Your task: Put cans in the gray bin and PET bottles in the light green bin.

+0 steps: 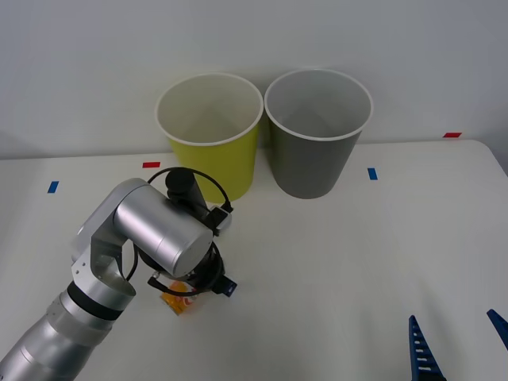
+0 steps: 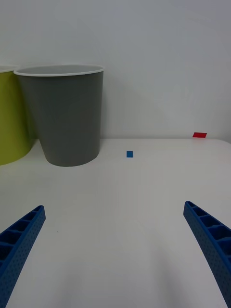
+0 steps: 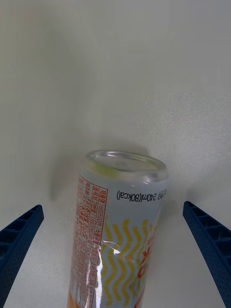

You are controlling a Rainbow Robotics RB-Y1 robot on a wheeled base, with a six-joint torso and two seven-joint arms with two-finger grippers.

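A white-silver can (image 3: pixel 120 231) with orange print lies on the white table between the fingers of my left gripper (image 3: pixel 113 207), which is open and straddles it without touching. In the front view only an orange bit of the can (image 1: pixel 173 302) peeks out under the left wrist, at front left. The light green bin (image 1: pixel 213 131) and the gray bin (image 1: pixel 316 131) stand side by side at the back, the gray bin (image 2: pixel 67 115) on the right. My right gripper (image 1: pixel 452 317) hangs open and empty at front right. PET bottles are out of view.
Small blue and red tape marks (image 1: pixel 372 173) dot the table (image 1: pixel 357 262). A white wall rises just behind the bins. The left arm's silver elbow (image 1: pixel 155 226) bulks over the front left of the table.
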